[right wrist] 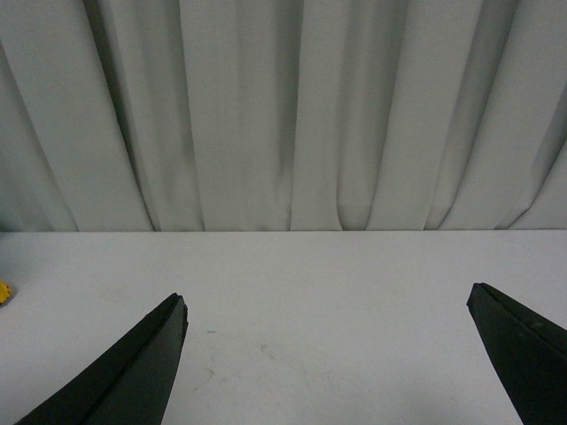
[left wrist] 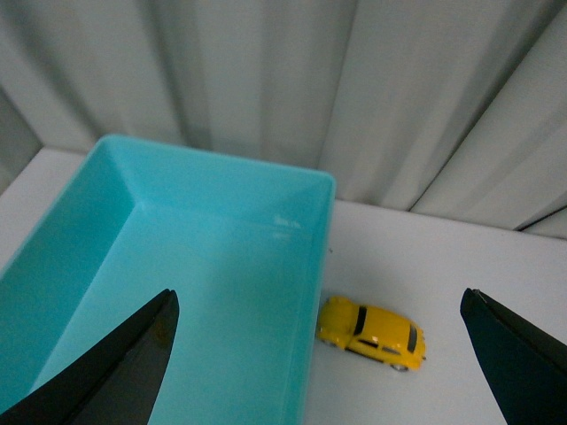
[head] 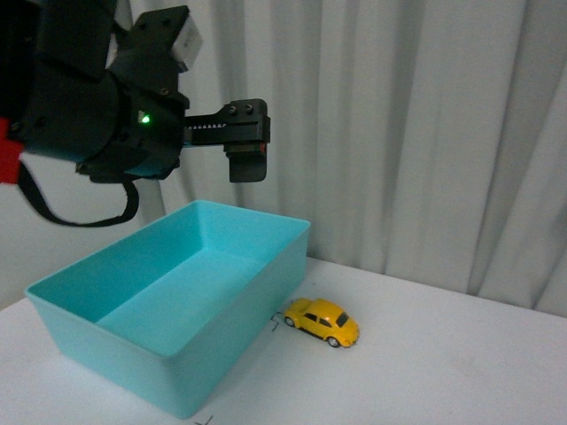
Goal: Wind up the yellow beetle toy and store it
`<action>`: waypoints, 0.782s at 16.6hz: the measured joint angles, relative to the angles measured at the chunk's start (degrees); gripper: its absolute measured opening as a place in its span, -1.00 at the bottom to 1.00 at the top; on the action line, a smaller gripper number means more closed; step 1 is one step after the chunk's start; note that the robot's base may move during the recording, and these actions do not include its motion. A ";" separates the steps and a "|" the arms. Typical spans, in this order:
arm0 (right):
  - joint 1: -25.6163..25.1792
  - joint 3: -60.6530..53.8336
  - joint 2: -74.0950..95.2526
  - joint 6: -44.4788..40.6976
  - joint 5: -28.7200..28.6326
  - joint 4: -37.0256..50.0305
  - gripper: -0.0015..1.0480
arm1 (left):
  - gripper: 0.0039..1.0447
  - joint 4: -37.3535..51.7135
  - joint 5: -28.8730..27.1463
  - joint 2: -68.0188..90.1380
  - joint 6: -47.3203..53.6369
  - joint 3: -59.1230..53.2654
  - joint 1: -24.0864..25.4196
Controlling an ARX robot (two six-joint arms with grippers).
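Observation:
The yellow beetle toy (head: 322,321) stands on its wheels on the white table, one end close to the right wall of a teal bin (head: 177,376). In the left wrist view the toy (left wrist: 374,332) lies below and between the open fingers, beside the bin's rim (left wrist: 321,266). My left gripper (head: 247,173) hangs open and empty, high above the bin's far right corner; it also shows in the left wrist view (left wrist: 319,301). My right gripper (right wrist: 328,301) is open and empty over bare table. A sliver of the toy (right wrist: 3,292) shows at the edge of the right wrist view.
The teal bin is open-topped and holds nothing. A white pleated curtain (head: 407,133) hangs behind the table. The white table (head: 443,372) stretches to the right of the toy. The right arm does not show in the front view.

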 joint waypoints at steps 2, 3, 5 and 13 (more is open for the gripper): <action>0.00 0.00 0.00 0.00 0.00 0.00 0.87 | 0.88 -1.62 1.62 11.15 9.62 11.50 -2.75; 0.00 0.00 0.00 0.00 0.00 0.00 0.87 | 0.88 -1.84 2.12 14.10 13.94 14.88 -3.80; 0.00 0.00 0.00 0.00 0.00 0.00 0.87 | 0.88 -3.91 5.05 18.60 22.88 20.85 -5.60; 0.00 0.00 0.00 0.00 0.00 0.00 0.87 | 0.88 -28.57 10.67 35.08 71.06 38.69 -6.69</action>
